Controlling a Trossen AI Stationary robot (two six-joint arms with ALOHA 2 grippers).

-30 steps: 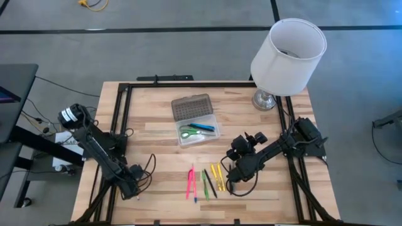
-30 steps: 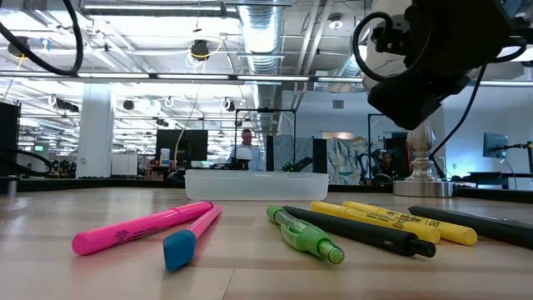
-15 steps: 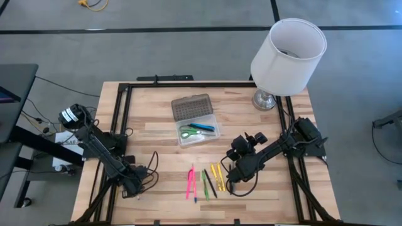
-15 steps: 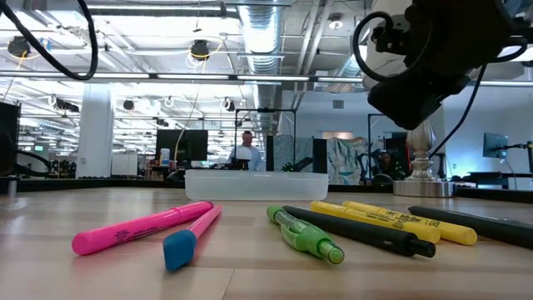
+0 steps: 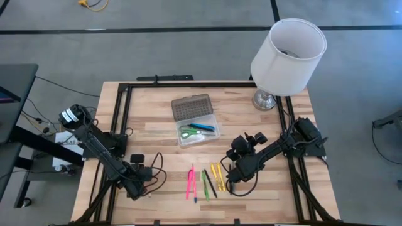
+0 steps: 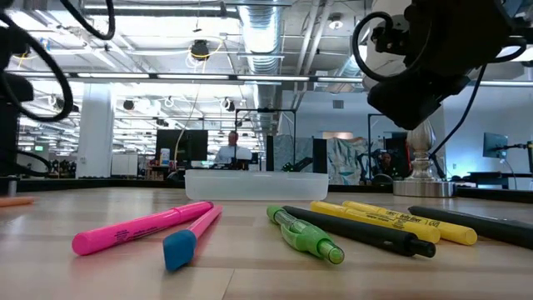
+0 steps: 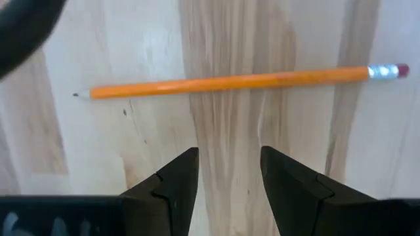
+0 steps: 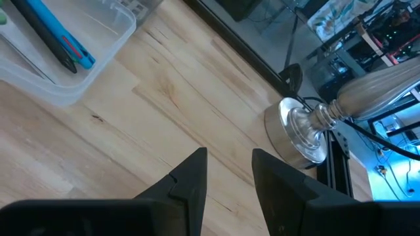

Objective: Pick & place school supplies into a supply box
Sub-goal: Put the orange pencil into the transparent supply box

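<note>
Task partly done. From left to right in the high view: my left hand [image 5: 139,186] sits low at lower left of the counter [image 5: 157,119], released, fingers apart just short of an orange pencil [image 7: 236,82] that lies crosswise on the wood, not yet grasped. At lower centre the loose supplies wait: pink pens [image 5: 190,182], a green pen [image 5: 205,183], a black pen [image 5: 210,182] and yellow pens [image 5: 218,176], side by side. Above them, mid-frame, the box [image 5: 196,119] stands lid back and already holds the scissors [image 5: 188,133] and a blue pen [image 5: 203,127]. My right hand [image 5: 231,177] hovers just right of the yellow pens, released and empty. A lamp [image 5: 286,53] fills the upper right. In the low view, dark print shows on a yellow pen [image 6: 391,218]; I cannot read it.
</note>
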